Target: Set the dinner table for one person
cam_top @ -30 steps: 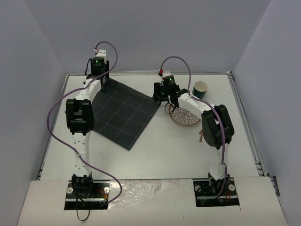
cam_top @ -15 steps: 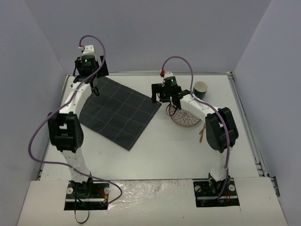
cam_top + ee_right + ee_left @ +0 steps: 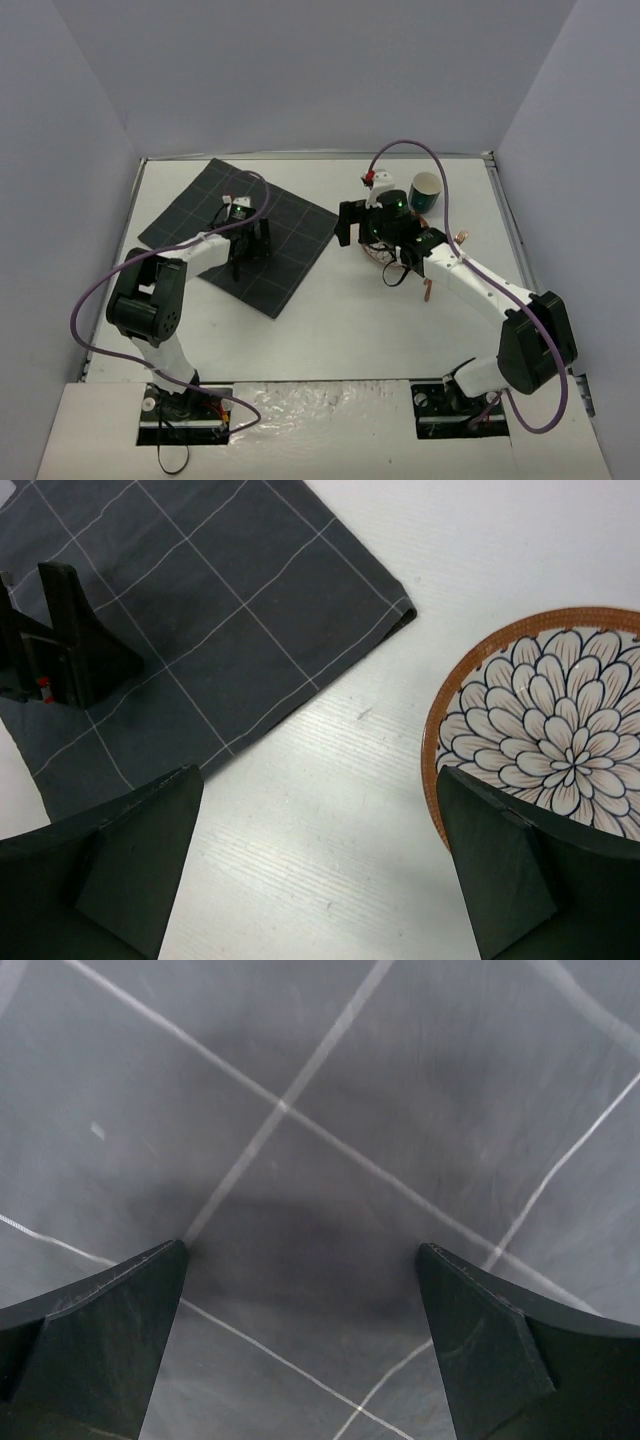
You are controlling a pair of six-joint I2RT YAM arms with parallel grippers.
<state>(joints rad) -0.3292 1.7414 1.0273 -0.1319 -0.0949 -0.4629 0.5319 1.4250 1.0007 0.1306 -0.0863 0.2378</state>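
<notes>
Both empty, fingers wide apart: left claw [image 3: 300, 1260] over the laid dark grey checked cloth mat [image 3: 350, 1060], right claw [image 3: 318, 775] just left of the unplaced floral brown-rimmed plate [image 3: 560, 720].

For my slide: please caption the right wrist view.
Open right tool over the dinner table, between the grey checked mat and the flower-patterned plate.

Two white-and-black arms, purple cabling.
Both left arm [image 3: 200, 246] and right arm [image 3: 480, 285]: white links, bulky black joint housings [image 3: 148, 305], black base plates [image 3: 185, 412]. A purple cable [image 3: 85, 310] loops free along each arm; red-white plug [image 3: 369, 179] at right wrist. Green light [image 3: 399, 205] on each wrist. Thin black lead [image 3: 172, 458] trails from left base. On left gripper [image 3: 302, 1250] and right gripper [image 3: 318, 780]: matte dark wedge-shaped fingers [image 3: 130, 860], bevelled edges.
</notes>
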